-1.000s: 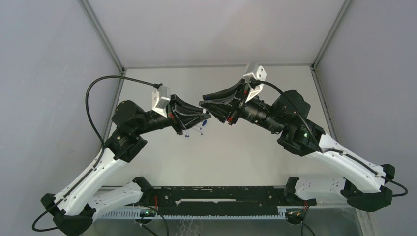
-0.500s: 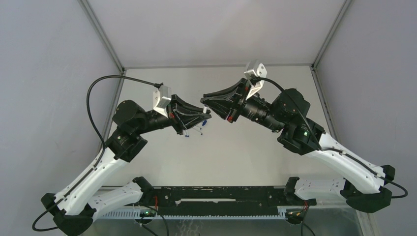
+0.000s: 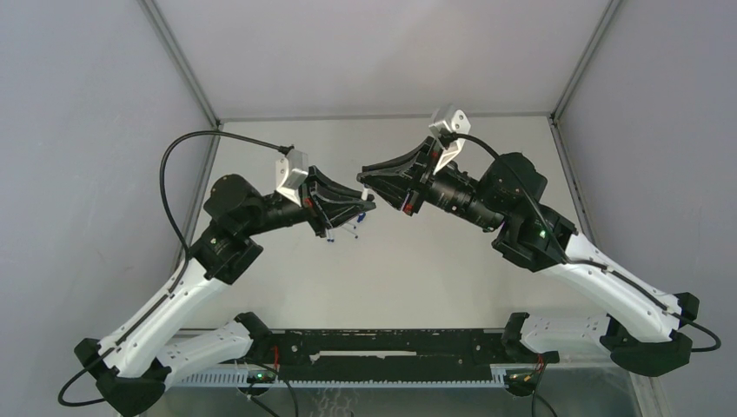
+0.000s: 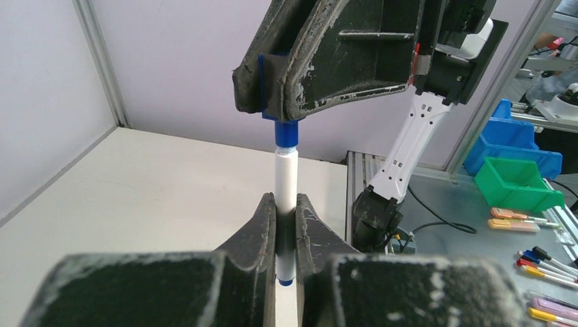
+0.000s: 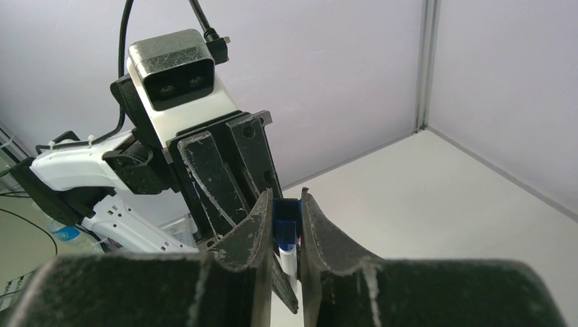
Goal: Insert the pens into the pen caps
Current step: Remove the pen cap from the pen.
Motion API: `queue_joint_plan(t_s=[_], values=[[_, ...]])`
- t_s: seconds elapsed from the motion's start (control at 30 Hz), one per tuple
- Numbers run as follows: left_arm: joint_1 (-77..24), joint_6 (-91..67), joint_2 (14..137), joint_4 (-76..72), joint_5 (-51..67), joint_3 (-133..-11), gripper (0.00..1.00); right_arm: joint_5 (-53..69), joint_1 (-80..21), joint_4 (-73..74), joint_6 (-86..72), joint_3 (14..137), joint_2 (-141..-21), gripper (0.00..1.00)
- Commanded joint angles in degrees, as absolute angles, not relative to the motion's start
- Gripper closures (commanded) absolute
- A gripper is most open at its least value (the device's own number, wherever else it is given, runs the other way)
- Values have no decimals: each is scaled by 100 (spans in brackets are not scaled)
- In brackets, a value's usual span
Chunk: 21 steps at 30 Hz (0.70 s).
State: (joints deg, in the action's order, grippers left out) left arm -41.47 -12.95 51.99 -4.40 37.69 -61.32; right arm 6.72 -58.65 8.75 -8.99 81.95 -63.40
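My left gripper [image 4: 286, 212] is shut on a white pen [image 4: 286, 182] and holds it upright in the air. The pen's blue tip enters a dark blue cap [image 4: 286, 131] held in my right gripper [image 4: 272, 102] straight above it. In the right wrist view, my right gripper [image 5: 285, 208] is shut on the cap [image 5: 286, 223], with the pen [image 5: 289, 257] running out of its lower end toward the left gripper's fingers [image 5: 218, 180]. In the top view, the two grippers meet tip to tip, left [image 3: 368, 202] and right [image 3: 363, 179], above the table's middle.
A few more white pens with blue ends [image 3: 344, 233] lie on the table under the left gripper. Grey walls and corner posts [image 3: 178, 61] close in the table. Beyond the table's edge are blue [image 4: 511, 136] and green [image 4: 518, 184] bins and loose markers [image 4: 545, 259].
Both wrists have barely moved in the top view while staying tip to tip. Each gripper keeps its hold.
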Motion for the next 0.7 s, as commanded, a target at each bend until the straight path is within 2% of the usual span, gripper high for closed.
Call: queue_joint_plan(t_s=[0.0, 0.67], values=[[-4159, -1198, 5212, -563, 3688, -6175, 100, 668, -5812, 1049, -830, 8380, -6349, 100], [-4160, -959, 5188, -145, 3577, -5863, 100, 659, -5601, 728, -1072, 8262, -6143, 100]])
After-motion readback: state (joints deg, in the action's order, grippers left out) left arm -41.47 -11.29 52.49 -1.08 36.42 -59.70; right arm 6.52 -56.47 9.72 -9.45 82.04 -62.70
